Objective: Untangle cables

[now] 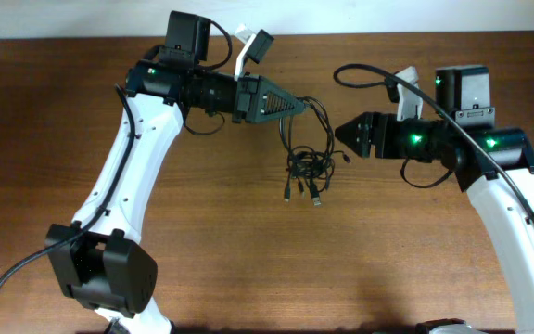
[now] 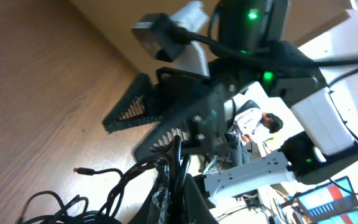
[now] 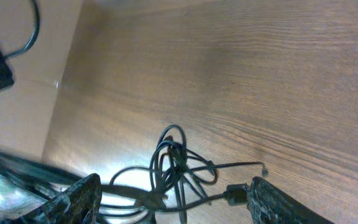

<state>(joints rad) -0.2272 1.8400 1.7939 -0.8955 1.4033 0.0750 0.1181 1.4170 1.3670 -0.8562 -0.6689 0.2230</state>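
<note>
Overhead view, from left to right: the left gripper (image 1: 301, 106) reaches in over the wooden table (image 1: 248, 269). Its jaws are pinched together on a strand or two of the cables (image 1: 310, 167). From that pinch the thin black cords run down into a loose bunch over mid-table, with several plug ends (image 1: 316, 199) splaying out below it. In the left wrist view the cords (image 2: 129, 177) rise into that gripper's own fingers, while lower loops hang above the wood.

Just right of the bunch, and apart from it, the right gripper (image 1: 343, 132) points at the cords. Its own camera shows its fingers (image 3: 79, 196) spread wide at the bottom corners of the frame, with nothing between them. The knot (image 3: 174, 163) lies ahead of them, and one plug (image 3: 235, 194) lies near the right-hand finger.

My reading is that one side of the tangle is anchored and the second grip has not yet been taken, so the untangling is at an early stage. Next, the right gripper needs to close on a single cord or plug that leaves the knot cleanly, not on the whole clump. Then the two grips should draw apart slowly, so the loops slide free and do not cinch tighter.
</note>
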